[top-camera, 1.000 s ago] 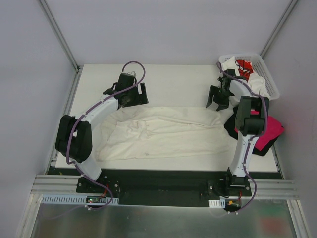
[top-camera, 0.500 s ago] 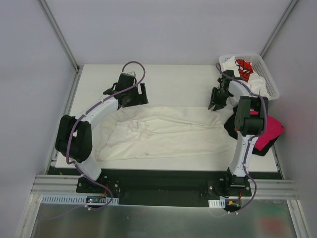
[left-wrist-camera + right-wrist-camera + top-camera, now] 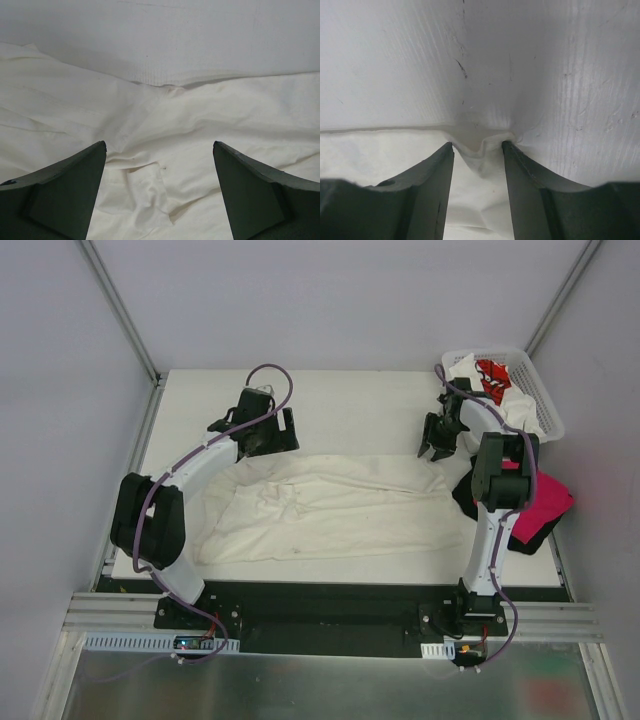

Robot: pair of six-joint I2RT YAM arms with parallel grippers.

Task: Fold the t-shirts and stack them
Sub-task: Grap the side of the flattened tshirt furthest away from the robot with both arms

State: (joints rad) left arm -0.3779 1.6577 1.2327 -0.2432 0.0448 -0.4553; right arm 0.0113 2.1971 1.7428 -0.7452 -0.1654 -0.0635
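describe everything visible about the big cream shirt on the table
The cream shirt is soft, plain cloth, spread flat but wrinkled across the table, long side running left to right. The right pincer stands part open around a puckered fold at its far edge. The left pincer hangs open over its far left part.

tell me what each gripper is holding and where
The right gripper holds nothing yet; its fingers stand apart at the cream t-shirt's far edge, cloth bunched between the fingertips. The left gripper holds nothing.

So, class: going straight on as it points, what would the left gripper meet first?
Probably the cream-white t-shirt, lying spread below the open left gripper; depth is unclear.
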